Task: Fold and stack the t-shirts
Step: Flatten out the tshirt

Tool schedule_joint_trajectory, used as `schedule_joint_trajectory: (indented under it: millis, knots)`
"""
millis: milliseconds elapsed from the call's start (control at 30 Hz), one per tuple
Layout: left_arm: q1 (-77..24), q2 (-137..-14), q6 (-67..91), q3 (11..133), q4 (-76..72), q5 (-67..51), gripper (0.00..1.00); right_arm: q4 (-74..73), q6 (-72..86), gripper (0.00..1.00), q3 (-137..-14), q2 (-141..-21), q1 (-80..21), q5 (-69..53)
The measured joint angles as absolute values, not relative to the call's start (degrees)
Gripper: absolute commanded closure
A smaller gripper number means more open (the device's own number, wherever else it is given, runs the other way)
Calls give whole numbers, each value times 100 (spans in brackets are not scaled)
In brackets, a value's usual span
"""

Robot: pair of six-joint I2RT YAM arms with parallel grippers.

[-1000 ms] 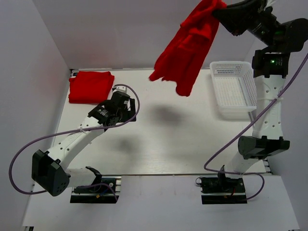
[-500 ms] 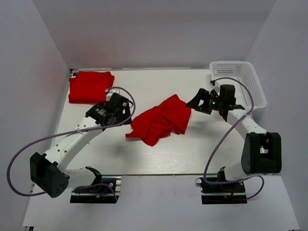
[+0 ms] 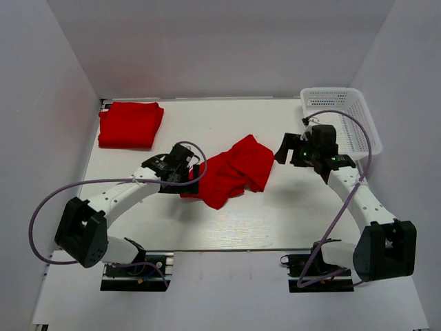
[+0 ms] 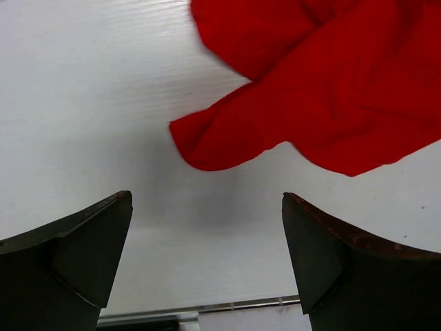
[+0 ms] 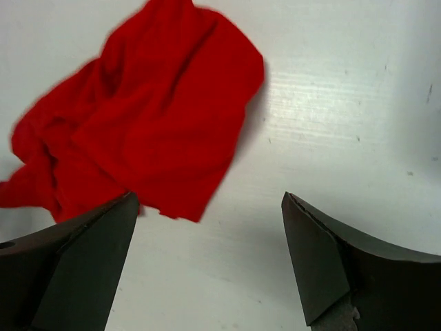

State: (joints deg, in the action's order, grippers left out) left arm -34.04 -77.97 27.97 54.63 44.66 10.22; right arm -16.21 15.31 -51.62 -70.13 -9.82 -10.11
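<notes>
A crumpled shirt [image 3: 231, 170] is seen at the middle of the table [image 3: 275, 221]. The left gripper [image 3: 196, 174] is set just beside the shirt's 9 o'clock edge, spread wide with nothing held. The right gripper [image 3: 282, 149] is placed near its 3 o'clock side, clear of the cloth, likewise wide and empty. A folded shirt [image 3: 129, 124] is laid at the table's 10 o'clock corner, and a basket [image 3: 341, 121] at 2 o'clock.

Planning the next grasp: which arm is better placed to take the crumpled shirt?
Left, probably: the left tool, open, is at the crumpled t-shirt, a loose corner straight ahead. The right tool, also open, sits off it.
</notes>
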Motion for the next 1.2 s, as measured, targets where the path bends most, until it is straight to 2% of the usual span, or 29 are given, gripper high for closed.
schedule_joint_trajectory:
  millis: [100, 233, 300, 400, 533, 667, 733, 767, 800, 833, 1067, 1200]
  knots:
    - [-3500, -8149, 2467, 5439, 4108, 738, 0, -1988, 1378, 10, -5162, -7085, -1291, -661]
    - [-3730, -8781, 2209, 5638, 3870, 642, 7, -2241, 1260, 10, -5164, -7349, -1614, -390]
    - [-3865, -9026, 2126, 5763, 3844, 650, 7, -2307, 1240, 10, -5166, -7498, -1728, -327]
    - [-4049, -9183, 2075, 5826, 3861, 727, 17, -2318, 1238, 10, -5179, -7627, -1881, -296]
    - [-4143, -9273, 2045, 5896, 3898, 875, 25, -2303, 1232, 10, -5321, -7658, -2056, -307]
    - [-4178, -9592, 2088, 6077, 3857, 1041, 48, -2263, 1184, 10, -5535, -7771, -2228, -322]
    - [-4185, -9679, 2097, 6093, 3850, 1083, 62, -2250, 1151, 10, -5618, -7865, -2346, -349]
    - [-4185, -9703, 2115, 6093, 3848, 1109, 71, -2250, 1133, 10, -5655, -7926, -2403, -366]
    - [-4185, -9721, 2121, 6093, 3846, 1122, 94, -2252, 1100, 10, -5710, -8018, -2491, -408]
    - [-4185, -9727, 2112, 6093, 3844, 1133, 100, -2250, 1087, 10, -5728, -8053, -2515, -421]
    - [-4176, -9671, 2309, 6088, 3861, 1527, 100, -2239, 947, 12, -6278, -8744, -2923, -449]
    - [-4174, -9164, 2375, 5948, 3785, 1671, 100, -2224, 805, 13, -6805, -9218, -3135, -401]
